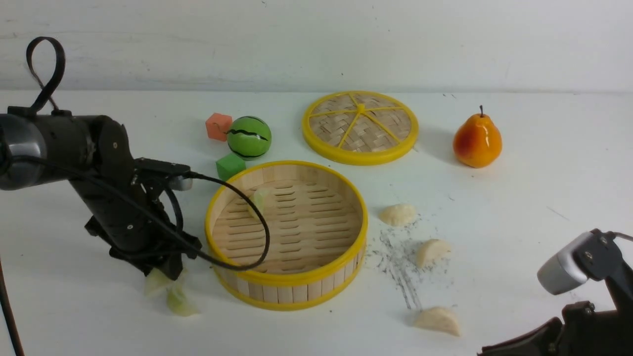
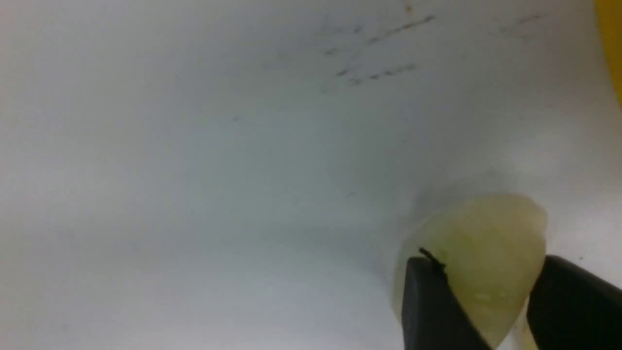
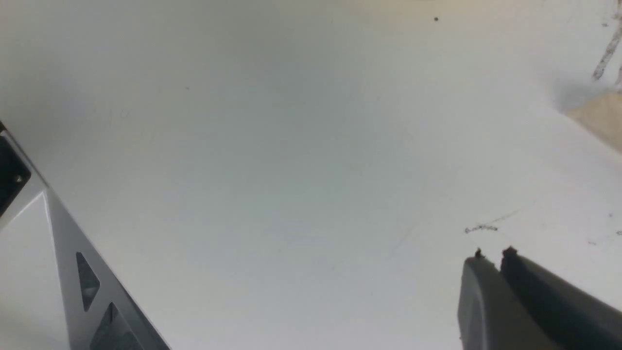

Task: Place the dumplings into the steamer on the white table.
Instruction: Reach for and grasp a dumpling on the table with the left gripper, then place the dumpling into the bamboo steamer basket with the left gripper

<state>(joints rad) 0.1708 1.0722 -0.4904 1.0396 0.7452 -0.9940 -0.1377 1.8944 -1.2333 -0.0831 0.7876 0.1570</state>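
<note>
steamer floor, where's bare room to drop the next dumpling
The steamer floor is mostly bare: middle, right and near-right. One green dumpling lies by the far-left wall, and a black cable loops over that side.

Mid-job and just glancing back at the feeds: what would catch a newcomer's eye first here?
The yellow-rimmed steamer in the middle of the white table, one green dumpling already inside. Just left of it, the left gripper is down at the table, jaws either side of a second green dumpling; whether it grips is unclear. Three cream dumplings lie on the table right of the steamer.
</note>
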